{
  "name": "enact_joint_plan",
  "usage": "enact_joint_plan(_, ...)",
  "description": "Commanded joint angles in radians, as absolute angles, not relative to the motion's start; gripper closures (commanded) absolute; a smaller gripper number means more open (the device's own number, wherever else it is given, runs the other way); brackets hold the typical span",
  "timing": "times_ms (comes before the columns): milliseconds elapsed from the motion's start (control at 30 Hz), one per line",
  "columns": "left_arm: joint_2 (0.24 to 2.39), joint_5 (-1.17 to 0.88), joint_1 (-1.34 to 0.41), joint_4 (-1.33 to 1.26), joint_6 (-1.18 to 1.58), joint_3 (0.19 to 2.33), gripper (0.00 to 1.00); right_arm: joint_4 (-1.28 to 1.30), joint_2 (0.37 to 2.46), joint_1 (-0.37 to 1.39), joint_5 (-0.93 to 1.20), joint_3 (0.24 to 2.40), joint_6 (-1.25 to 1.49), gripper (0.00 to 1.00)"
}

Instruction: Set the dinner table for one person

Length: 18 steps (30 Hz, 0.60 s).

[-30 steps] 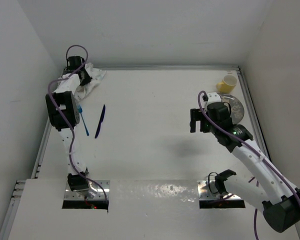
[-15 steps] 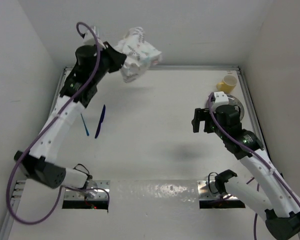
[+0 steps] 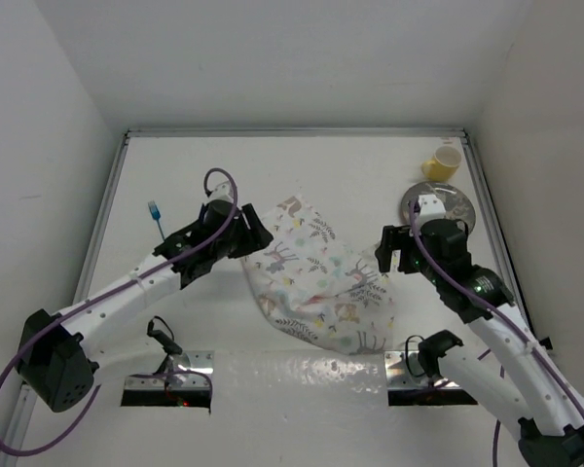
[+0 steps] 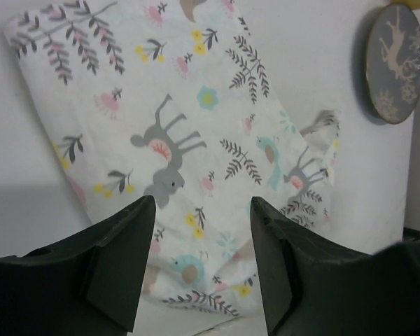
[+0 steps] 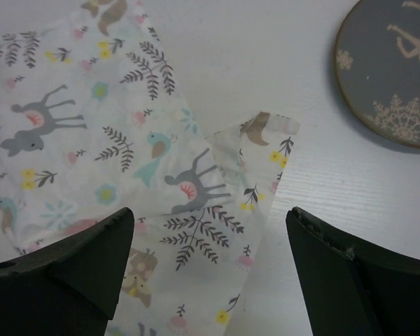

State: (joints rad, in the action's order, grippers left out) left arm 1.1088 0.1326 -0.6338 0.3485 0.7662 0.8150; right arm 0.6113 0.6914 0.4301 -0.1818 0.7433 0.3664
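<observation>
Dropped from mid-air: mat [image 3: 321, 282], now on table [image 3: 302, 170] centre, skewed (right corner folded). Above it, left gripper [image 4: 201, 210] and right gripper [image 5: 208, 224], both agape, empty. Advice: flatten fold, square edges before fetching plate [image 3: 455, 206].

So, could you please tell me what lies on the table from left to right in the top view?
fork → mat → plate. The cup stands just beyond the plate, over the same stretch, so it has no place of its own in the order.
</observation>
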Motion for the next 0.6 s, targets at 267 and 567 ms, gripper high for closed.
enact_joint_plan(267,1.423,0.232,-0.615,0.261,0.312,1.023,0.33,0.526,0.870,0.437,-0.219,0.614,0.528,0.20)
enact_joint_plan(567,1.828,0.087,-0.408,0.244,0.083,1.322,0.33,0.399,1.075,0.405,-0.371,0.618,0.543,0.33)
